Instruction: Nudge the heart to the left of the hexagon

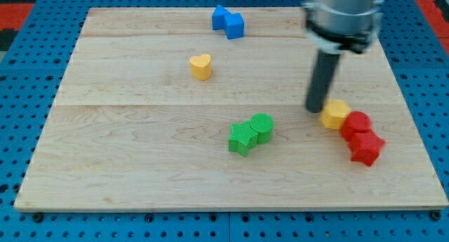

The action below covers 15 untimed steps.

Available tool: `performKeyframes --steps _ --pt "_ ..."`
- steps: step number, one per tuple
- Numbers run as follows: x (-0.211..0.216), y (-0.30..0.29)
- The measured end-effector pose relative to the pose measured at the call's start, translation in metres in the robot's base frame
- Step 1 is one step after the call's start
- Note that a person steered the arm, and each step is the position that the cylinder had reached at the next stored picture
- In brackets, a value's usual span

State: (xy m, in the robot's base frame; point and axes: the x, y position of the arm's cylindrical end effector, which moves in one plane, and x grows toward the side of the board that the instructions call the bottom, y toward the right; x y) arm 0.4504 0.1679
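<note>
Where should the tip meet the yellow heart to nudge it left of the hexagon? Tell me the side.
My tip cannot grip, so push the yellow heart. It must travel right and down toward the yellow hexagon, so meet its upper-left face, probably the lobed end, and stop short of the hexagon.

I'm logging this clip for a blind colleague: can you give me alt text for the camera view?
My tip sits just left of the yellow hexagon, which touches the red round block at the board's right. The yellow heart lies far off toward upper left, blue blocks at top, green blocks mid-board.
</note>
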Motion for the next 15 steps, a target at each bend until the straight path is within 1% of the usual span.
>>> performKeyframes --steps 1,2,3,4,5,6,7,8,9,10,11,12,13,14,15 --pt "-0.026 -0.061" --pt "-0.091 -0.099" --pt "-0.111 -0.214" --pt "-0.114 -0.284" --pt "-0.086 -0.304" --pt "-0.084 -0.361" --pt "-0.059 -0.359" --pt "-0.058 -0.252" --pt "-0.046 -0.26" --pt "-0.044 -0.334" --pt "-0.014 -0.252" --pt "-0.034 -0.122" --pt "-0.014 -0.094" --pt "0.015 -0.053" --pt "0.015 -0.055"
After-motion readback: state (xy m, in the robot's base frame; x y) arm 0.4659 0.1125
